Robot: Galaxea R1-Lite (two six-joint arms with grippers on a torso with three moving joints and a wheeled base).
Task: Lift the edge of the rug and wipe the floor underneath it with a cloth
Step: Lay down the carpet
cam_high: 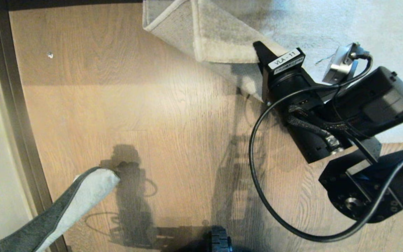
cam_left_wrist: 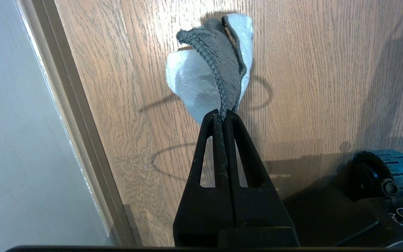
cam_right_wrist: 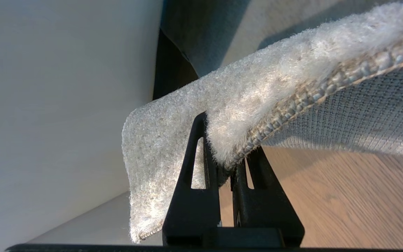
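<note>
The rug edge (cam_high: 219, 45) is raised off the floor (cam_high: 135, 105) at the top centre, its corner folded back over the pale rug. My right gripper (cam_high: 260, 52) is shut on that border from the right. In the right wrist view the gripper (cam_right_wrist: 227, 138) pinches the rug edge (cam_right_wrist: 257, 105), showing woven backing above bare floor (cam_right_wrist: 345, 196). The cloth (cam_high: 82, 199), dark grey on one side and off-white on the other, hangs at the lower left. My left gripper (cam_left_wrist: 224, 113) is shut on the cloth (cam_left_wrist: 208, 70) well above the floor (cam_left_wrist: 310, 87).
A dark baseboard strip (cam_high: 9, 105) and a pale wall run down the left side. A small white speck (cam_high: 50, 55) lies on the planks at upper left. The robot's base wheel (cam_high: 219, 241) sits at the bottom centre. A black cable (cam_high: 257, 182) loops below the right arm.
</note>
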